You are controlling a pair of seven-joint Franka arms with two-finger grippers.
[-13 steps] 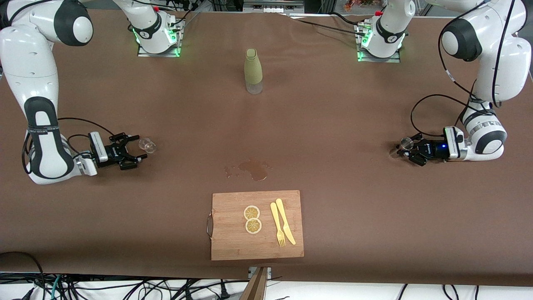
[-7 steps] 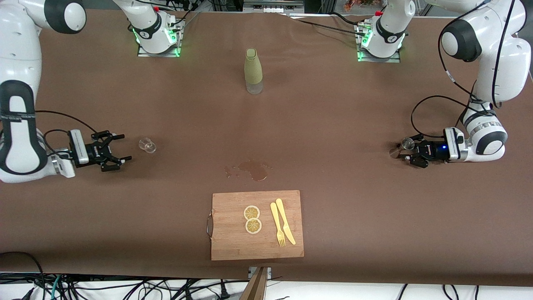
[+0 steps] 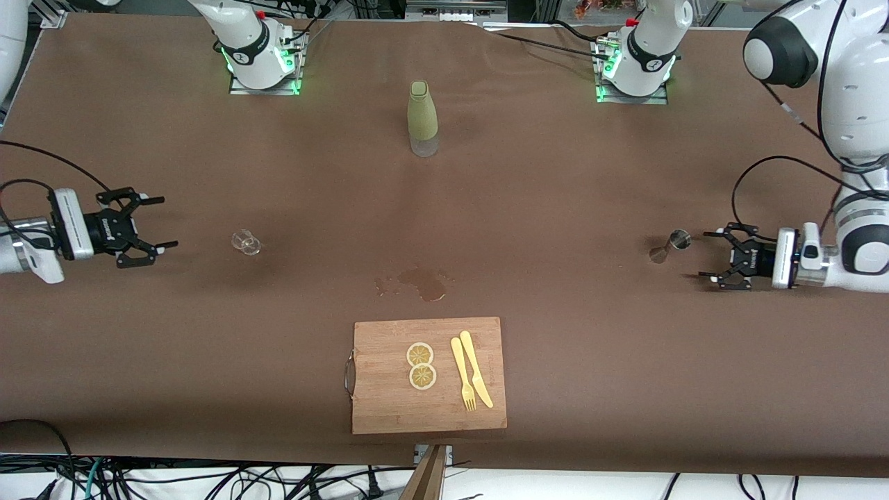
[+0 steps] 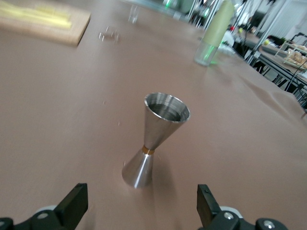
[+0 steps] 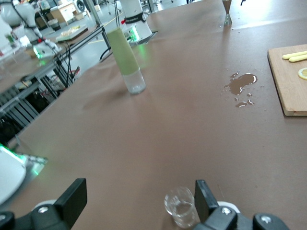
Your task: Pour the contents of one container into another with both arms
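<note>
A small clear glass (image 3: 245, 242) stands on the brown table toward the right arm's end. My right gripper (image 3: 167, 222) hangs open beside it, a good gap away, with nothing between its fingers. In the right wrist view the glass (image 5: 181, 207) sits close to one fingertip (image 5: 205, 195) of the open right gripper (image 5: 139, 199). A steel jigger (image 3: 670, 244) stands upright toward the left arm's end. My left gripper (image 3: 704, 255) is open next to it, apart from it. The left wrist view shows the jigger (image 4: 156, 139) just ahead of the open left gripper (image 4: 140, 208).
A green bottle (image 3: 421, 118) stands midway between the two bases. A wet spill (image 3: 420, 282) marks the table's middle. Nearer the front camera lies a wooden cutting board (image 3: 375, 410) with two lemon slices (image 3: 421, 365), a yellow fork (image 3: 462, 375) and knife (image 3: 476, 368).
The left gripper has opened, let go of the jigger and drawn back toward its end. The right gripper has pulled farther from the glass toward its end. Both containers stay put.
</note>
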